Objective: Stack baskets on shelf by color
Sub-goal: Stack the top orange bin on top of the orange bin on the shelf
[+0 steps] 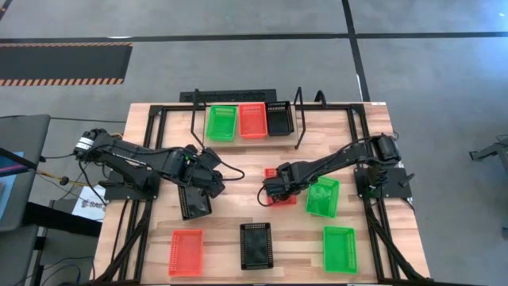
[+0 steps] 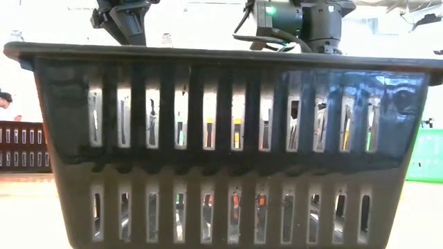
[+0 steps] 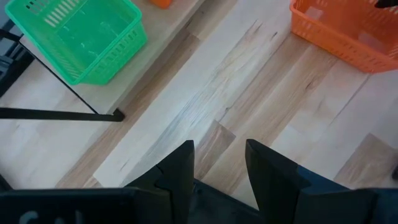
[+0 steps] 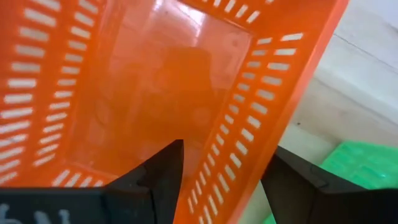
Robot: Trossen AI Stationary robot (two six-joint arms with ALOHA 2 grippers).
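Observation:
The shelf (image 1: 298,119) stands at the table's far middle and carries a green (image 1: 221,122), a red (image 1: 252,120) and a black basket (image 1: 279,118) side by side. My left gripper (image 1: 213,181) sits left of centre at the far corner of a skewed black basket (image 1: 195,202), its fingers (image 3: 180,171) narrowly apart. My right gripper (image 1: 271,191) is at mid-table on a red-orange basket (image 1: 283,199), which it mostly hides. In the right wrist view that basket (image 4: 155,93) fills the picture. My left gripper is open and clear of the black basket, only bare wood between the fingers. The basket lies back under my wrist. My right gripper has the red-orange basket's slatted side wall (image 4: 214,186) between its fingers, one finger (image 4: 165,177) inside the basket and one (image 4: 292,183) outside. The fingers come from above, and the basket stands flat on the table.
A loose green basket (image 1: 323,197) lies just right of my right gripper. Along the near edge sit a red (image 1: 186,253), a black (image 1: 255,245) and a green basket (image 1: 340,249). The near black one (image 2: 221,138) blocks most of the low view. Bare wood lies between the shelf and the grippers.

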